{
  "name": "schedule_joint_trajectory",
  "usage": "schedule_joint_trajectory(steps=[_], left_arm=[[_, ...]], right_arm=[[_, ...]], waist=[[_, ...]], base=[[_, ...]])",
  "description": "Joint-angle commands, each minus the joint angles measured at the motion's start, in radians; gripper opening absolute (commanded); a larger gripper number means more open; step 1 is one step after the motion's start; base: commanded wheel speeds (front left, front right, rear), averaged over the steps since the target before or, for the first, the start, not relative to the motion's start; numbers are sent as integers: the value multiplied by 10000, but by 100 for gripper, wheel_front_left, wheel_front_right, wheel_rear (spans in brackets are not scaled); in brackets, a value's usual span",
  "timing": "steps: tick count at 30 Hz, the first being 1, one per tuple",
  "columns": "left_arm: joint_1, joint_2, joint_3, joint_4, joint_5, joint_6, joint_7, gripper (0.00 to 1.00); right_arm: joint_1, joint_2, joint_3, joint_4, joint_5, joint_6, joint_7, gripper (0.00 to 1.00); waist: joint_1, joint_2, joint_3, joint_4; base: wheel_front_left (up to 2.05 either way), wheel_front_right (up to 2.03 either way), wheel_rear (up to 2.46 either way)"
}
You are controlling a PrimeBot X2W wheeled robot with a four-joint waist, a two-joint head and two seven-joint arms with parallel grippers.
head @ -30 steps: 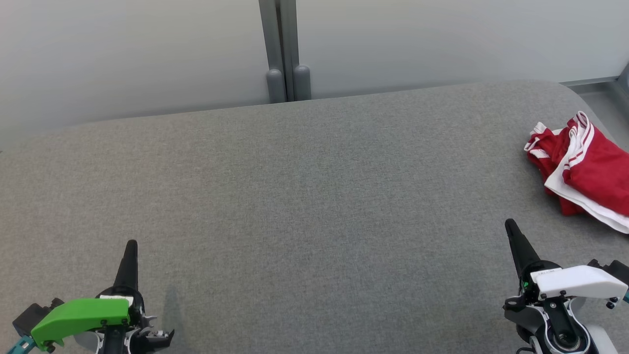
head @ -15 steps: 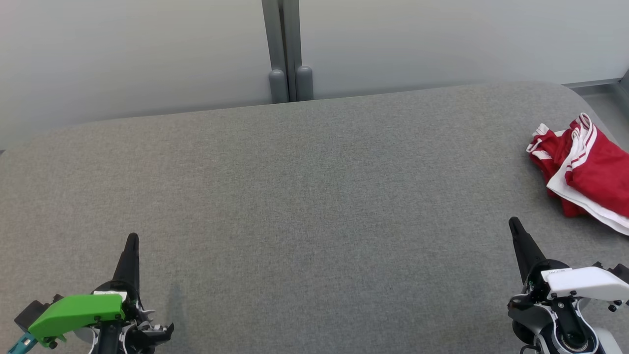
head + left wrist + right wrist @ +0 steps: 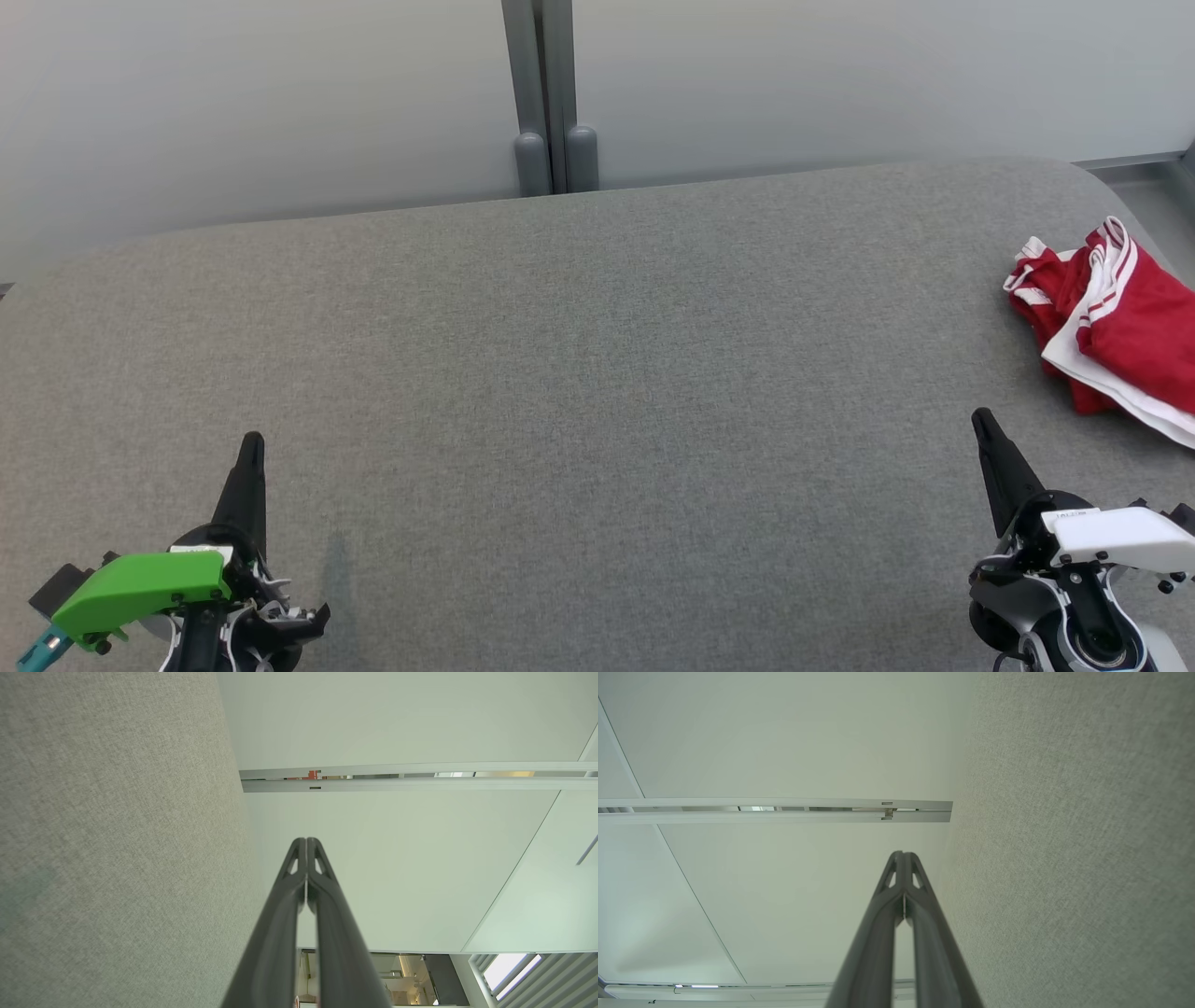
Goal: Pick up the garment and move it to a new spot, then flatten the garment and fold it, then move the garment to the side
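The broad grey padded surface [image 3: 579,392] carries the red garment [image 3: 1134,327] with white trim at its far right edge, bunched in rumpled layers. That fits either a heap waiting to be picked up or a loose fold already set aside. The left gripper [image 3: 250,441] and right gripper [image 3: 979,417] hover at the near corners, fingers pressed together, holding nothing.

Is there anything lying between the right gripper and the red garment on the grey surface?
Nothing visible does. Bare grey surface lies between the shut right gripper and the red garment, which lies ahead and to its right.
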Motion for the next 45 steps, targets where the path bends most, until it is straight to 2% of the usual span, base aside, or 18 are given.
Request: schedule_joint_trajectory(steps=[1, 45], left_arm=[[-109, 70, 22, -14, -41, 21, 37, 0], [-108, 70, 19, -14, -39, 21, 35, 0]], right_arm=[[109, -52, -23, -42, 30, -3, 33, 0], [109, -52, -20, -39, 31, -3, 31, 0]], waist=[[0, -1, 0, 0], [0, -1, 0, 0]], base=[[0, 0, 0], [0, 0, 0]])
